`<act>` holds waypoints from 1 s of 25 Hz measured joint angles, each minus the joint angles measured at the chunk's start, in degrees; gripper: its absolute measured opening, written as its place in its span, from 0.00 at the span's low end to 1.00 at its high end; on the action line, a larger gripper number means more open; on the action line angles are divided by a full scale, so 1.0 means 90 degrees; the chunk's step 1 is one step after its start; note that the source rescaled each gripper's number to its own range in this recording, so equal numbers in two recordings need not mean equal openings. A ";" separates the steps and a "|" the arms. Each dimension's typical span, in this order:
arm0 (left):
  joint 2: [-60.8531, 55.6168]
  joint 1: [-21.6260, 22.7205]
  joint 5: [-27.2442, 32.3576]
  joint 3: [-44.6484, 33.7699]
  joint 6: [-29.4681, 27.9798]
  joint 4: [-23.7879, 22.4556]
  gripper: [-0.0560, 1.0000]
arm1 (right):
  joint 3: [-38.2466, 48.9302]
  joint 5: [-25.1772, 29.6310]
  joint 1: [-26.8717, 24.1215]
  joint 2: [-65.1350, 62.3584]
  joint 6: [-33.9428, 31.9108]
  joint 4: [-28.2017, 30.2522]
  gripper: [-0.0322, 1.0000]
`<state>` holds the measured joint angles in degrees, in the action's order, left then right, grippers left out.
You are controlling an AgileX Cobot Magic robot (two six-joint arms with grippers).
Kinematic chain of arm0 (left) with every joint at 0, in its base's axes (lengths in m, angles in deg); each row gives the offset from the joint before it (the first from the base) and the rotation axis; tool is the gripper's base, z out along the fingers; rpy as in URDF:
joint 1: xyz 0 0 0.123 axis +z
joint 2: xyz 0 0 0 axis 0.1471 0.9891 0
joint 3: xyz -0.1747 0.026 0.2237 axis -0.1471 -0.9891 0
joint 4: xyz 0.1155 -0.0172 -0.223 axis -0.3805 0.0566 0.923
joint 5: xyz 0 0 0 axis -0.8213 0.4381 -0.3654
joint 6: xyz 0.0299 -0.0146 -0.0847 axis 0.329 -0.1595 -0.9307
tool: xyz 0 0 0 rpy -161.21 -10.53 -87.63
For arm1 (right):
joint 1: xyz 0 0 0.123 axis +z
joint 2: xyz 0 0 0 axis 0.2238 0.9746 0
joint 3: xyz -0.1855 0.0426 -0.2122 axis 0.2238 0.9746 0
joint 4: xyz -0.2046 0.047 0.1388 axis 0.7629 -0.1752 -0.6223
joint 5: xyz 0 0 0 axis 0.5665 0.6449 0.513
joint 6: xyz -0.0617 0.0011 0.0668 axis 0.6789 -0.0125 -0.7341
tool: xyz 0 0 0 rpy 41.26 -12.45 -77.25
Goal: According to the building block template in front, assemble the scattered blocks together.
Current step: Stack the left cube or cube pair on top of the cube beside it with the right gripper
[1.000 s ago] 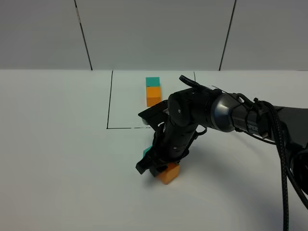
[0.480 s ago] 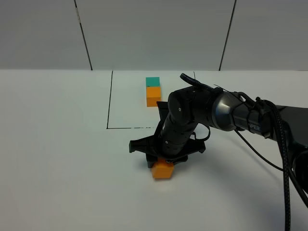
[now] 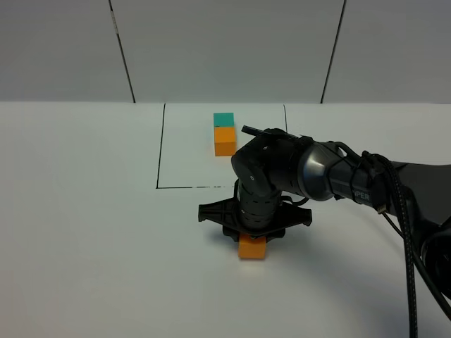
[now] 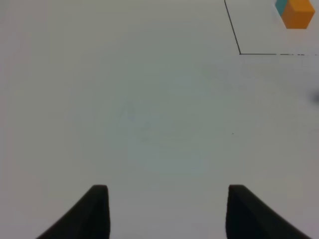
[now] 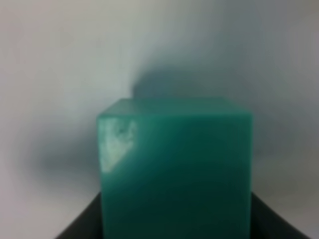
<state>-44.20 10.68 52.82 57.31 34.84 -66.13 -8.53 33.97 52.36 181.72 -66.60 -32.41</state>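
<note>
Pinching teal block (image 5: 174, 169) between pads of right claw (image 3: 252, 234), low over surface (image 3: 84, 225), just behind orange block (image 3: 251, 248). Cannot tell whether touching: hidden under wrist in high view. Working well short of building block template (image 3: 224, 134), set inside black outline (image 3: 161, 151) with teal at far end, orange at near end. With left claw (image 4: 167, 213) spread, nothing between, over bare surface.

Handling guess: light, rigid matte cubes, decent friction, not fragile. Likely to skid on smooth surface if nudged. Best taken on two opposite flat faces, centred, square to edges, leaving mating face free.

Versus a second ago: swung wrist from tilted to square with outline. Turned orange block from skewed to straight, shoved slightly right. Covered teal corner formerly peeking out beside claw.
</note>
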 joint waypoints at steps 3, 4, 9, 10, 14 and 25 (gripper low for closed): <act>0.0000 0.0000 0.0000 0.0000 0.0000 0.0000 0.18 | 0.0000 0.0059 0.0155 0.0000 -0.0046 0.0072 0.16; 0.0000 0.0000 0.0000 0.0000 0.0000 0.0000 0.18 | 0.0000 0.0059 0.0186 0.0000 -0.0051 0.0072 0.16; 0.0000 0.0000 0.0000 0.0000 0.0000 0.0000 0.18 | 0.0000 0.0045 0.0283 0.0000 -0.0066 -0.0030 0.16; 0.0000 0.0000 0.0000 0.0000 0.0000 0.0000 0.18 | 0.0000 0.0028 0.0283 0.0000 -0.0066 -0.0057 0.16; 0.0000 0.0000 0.0000 0.0000 0.0000 0.0000 0.18 | 0.0000 -0.0087 0.0283 0.0000 -0.0073 -0.0186 0.16; 0.0000 0.0000 0.0000 0.0000 0.0000 0.0000 0.18 | -0.0005 -0.0103 0.0291 0.0196 0.0009 -0.0220 0.16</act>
<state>-44.20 10.68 52.82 57.31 34.84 -66.13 -8.57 33.04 54.98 183.49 -66.52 -34.39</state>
